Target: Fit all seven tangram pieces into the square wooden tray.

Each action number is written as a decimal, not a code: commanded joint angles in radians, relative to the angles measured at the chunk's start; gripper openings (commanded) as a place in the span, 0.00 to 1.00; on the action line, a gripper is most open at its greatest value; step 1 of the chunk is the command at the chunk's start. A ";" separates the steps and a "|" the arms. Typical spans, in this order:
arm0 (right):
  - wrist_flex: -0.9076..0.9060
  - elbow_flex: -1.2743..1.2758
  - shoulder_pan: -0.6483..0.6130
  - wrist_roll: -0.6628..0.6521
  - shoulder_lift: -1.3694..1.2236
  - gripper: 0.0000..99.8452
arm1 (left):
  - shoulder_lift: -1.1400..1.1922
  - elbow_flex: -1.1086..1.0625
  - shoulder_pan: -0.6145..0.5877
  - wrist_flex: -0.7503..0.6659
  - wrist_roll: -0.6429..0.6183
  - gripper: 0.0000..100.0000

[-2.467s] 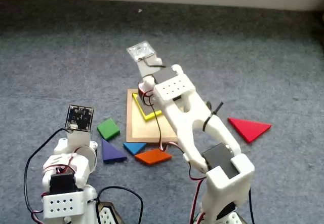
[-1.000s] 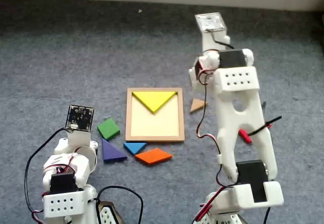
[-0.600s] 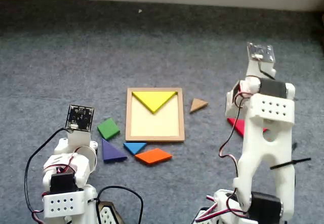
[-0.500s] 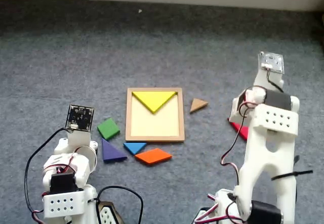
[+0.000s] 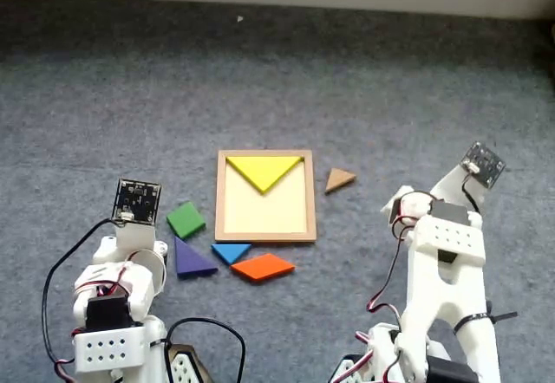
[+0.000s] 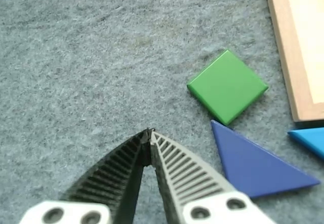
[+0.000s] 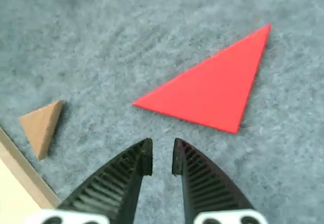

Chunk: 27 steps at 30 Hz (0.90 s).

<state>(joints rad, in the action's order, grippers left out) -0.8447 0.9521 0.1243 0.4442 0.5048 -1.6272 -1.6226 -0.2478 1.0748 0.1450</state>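
The square wooden tray [image 5: 265, 228] lies mid-carpet with a yellow triangle [image 5: 263, 172] in its far half. A small brown triangle [image 5: 338, 179] lies just right of it. At its near-left lie a green square [image 5: 186, 220], a purple triangle [image 5: 191, 259], a small blue triangle [image 5: 231, 252] and an orange parallelogram [image 5: 262, 267]. My right gripper [image 7: 161, 157] hangs narrowly open and empty just short of the red triangle [image 7: 212, 89]. The brown triangle [image 7: 41, 125] lies off to its side. My left gripper [image 6: 148, 133] is shut and empty over bare carpet near the green square [image 6: 228, 86].
The right arm [image 5: 442, 253] stands folded at the right and covers the red triangle in the high view. The left arm [image 5: 121, 270] sits at the near left. Grey carpet stretches bare beyond the tray toward the far wall.
The right arm left the yellow triangle in the tray, swung right past the brown triangle, then drew back toward its base above the red triangle. The left arm kept still.
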 commanded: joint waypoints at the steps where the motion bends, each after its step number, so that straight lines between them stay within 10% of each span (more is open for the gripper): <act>1: -0.044 -0.019 -0.062 0.141 0.021 0.08 | -0.008 0.012 -0.013 -0.020 -0.008 0.04; 10: -0.065 -0.062 -0.070 0.423 0.019 0.30 | -0.008 0.012 -0.010 -0.021 -0.008 0.04; 27: 0.007 -0.383 0.041 0.503 -0.499 0.30 | -0.008 -0.027 -0.015 -0.097 -0.008 0.04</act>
<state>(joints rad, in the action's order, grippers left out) -0.8569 0.7419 0.1243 0.8984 0.1504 -1.6272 -1.6609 -0.2478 1.0042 0.1450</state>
